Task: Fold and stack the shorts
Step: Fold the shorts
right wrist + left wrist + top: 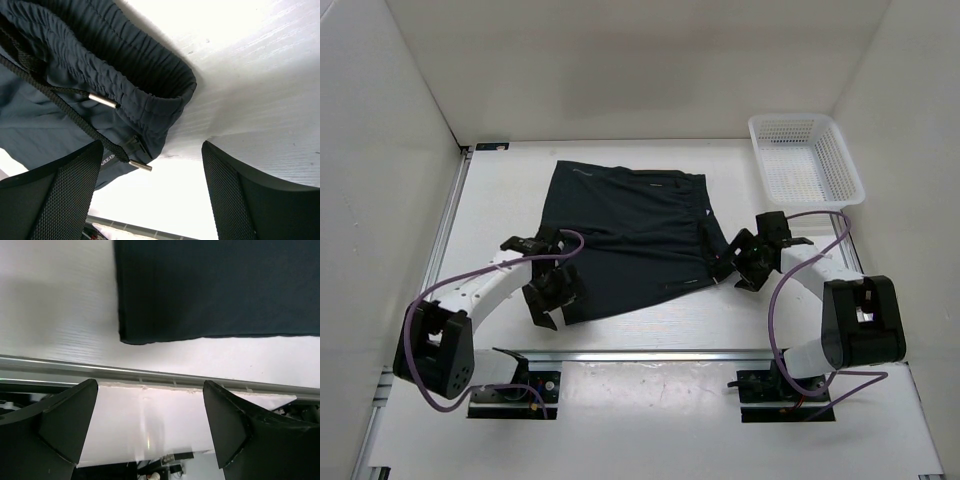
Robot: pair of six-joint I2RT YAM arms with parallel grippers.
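Note:
The dark navy shorts (pixel 625 235) lie spread flat on the white table, waistband to the right. My left gripper (pixel 548 300) is open and empty over the shorts' near-left corner; its wrist view shows that corner (pixel 200 290) beyond the fingers (pixel 65 420). My right gripper (pixel 732 268) is open and empty beside the waistband's near end. The right wrist view shows the gathered waistband (pixel 125 95) and a black drawstring with metal tips (pixel 102 101) just ahead of the fingers (pixel 60 195), not between them.
A white mesh basket (pixel 806 158) stands at the back right. An aluminium rail (pixel 650 354) runs along the table's near edge, also in the left wrist view (pixel 160 375). White walls enclose the table on three sides.

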